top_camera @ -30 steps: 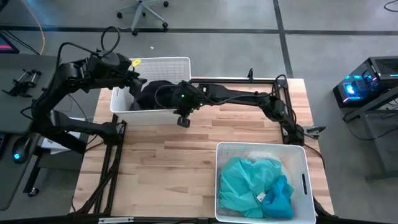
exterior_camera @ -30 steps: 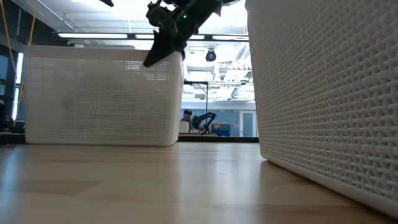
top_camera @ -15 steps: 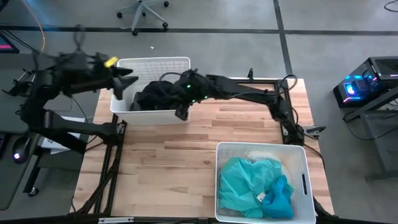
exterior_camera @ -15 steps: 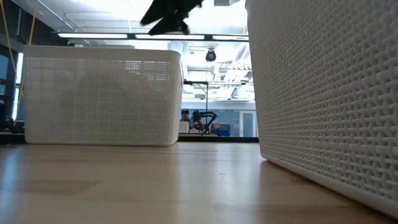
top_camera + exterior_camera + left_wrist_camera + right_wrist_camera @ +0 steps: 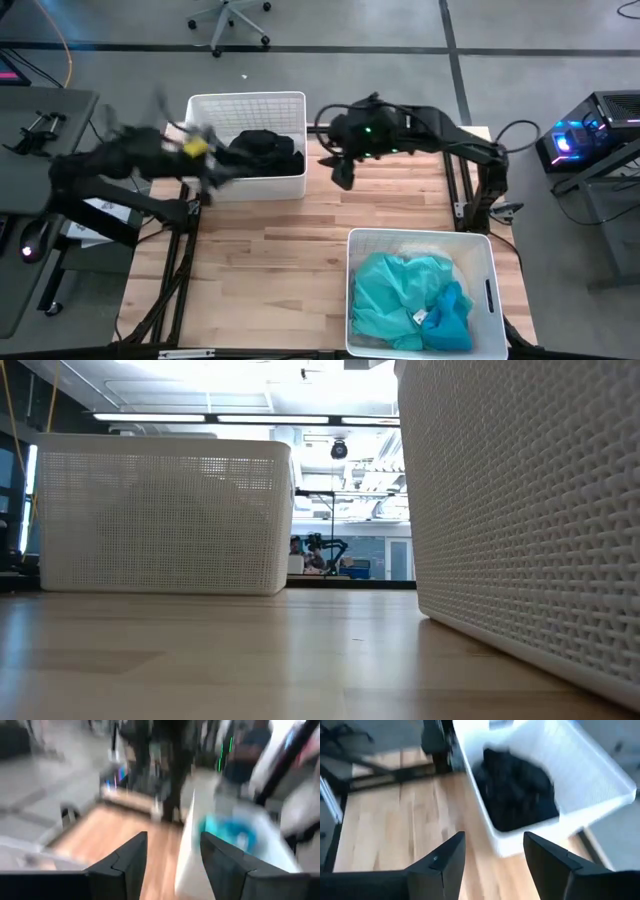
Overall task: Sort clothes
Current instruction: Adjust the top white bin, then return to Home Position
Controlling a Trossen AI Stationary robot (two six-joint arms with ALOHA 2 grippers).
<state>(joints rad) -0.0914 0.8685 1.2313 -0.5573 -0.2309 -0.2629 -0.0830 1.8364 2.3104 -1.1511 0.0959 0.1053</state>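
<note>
Even, bright overhead light; ceiling strip lights glare in the low view. The left arm smears with motion; both wrist views are blurred throughout.

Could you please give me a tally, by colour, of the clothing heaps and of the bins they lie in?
Black clothes heap: 1
Turquoise-and-blue clothes heap: 1
White bins: 2, the far bin and the near bin
Total: 4
</note>
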